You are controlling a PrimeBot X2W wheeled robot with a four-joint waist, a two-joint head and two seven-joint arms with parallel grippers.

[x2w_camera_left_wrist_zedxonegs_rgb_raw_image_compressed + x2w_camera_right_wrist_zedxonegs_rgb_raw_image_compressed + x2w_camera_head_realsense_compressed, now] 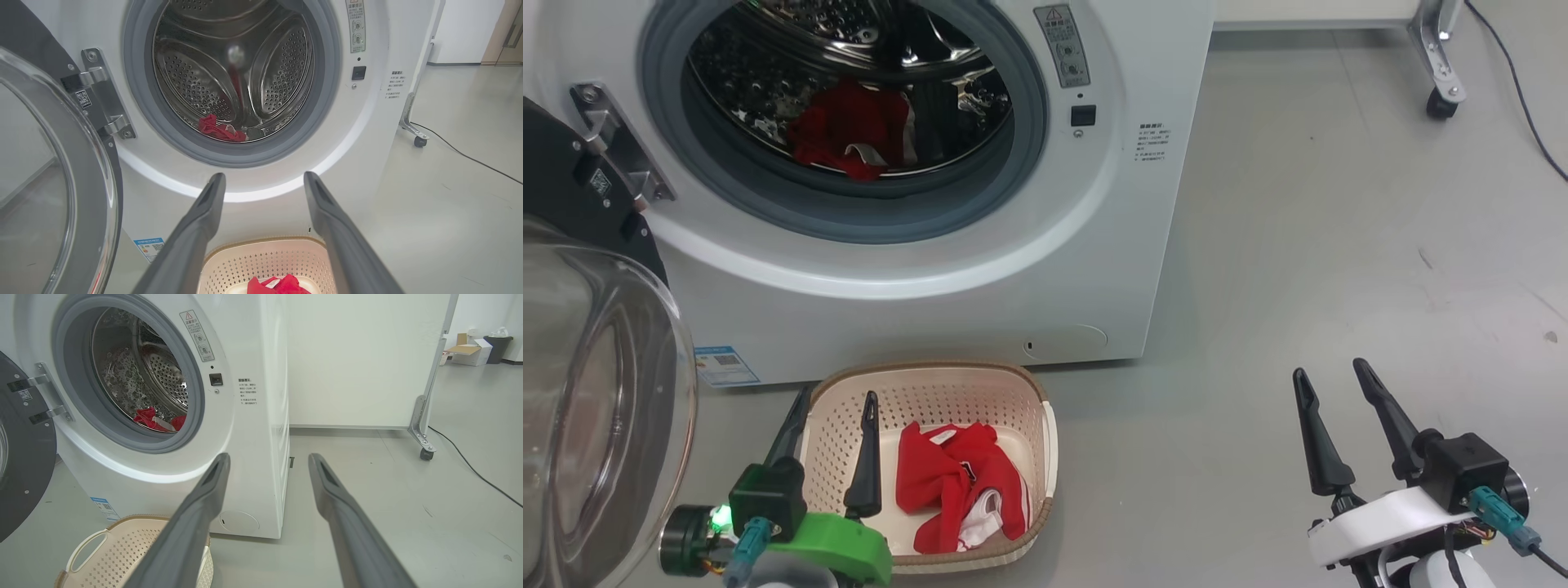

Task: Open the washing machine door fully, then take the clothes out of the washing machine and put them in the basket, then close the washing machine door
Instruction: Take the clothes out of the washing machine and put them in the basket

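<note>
The white washing machine (pixel 980 269) stands with its door (pixel 596 384) swung wide open to the left, glass bowl facing out. Red clothes (pixel 854 131) lie at the front of the steel drum; they also show as red clothes (pixel 220 130) and red clothes (pixel 157 419). More red and white clothes (pixel 960 486) lie in the cream basket (pixel 1037 400) on the floor before the machine. My left gripper (pixel 837 425) hovers open and empty over the basket's left rim. My right gripper (pixel 1339 384) is open and empty above bare floor to the right.
A wheeled metal stand leg (pixel 1441 57) and a black cable (pixel 1523 98) sit at the far right on the grey floor. A white partition wall (pixel 359 359) stands behind the machine. Boxes and a dark bin (pixel 496 347) are far off.
</note>
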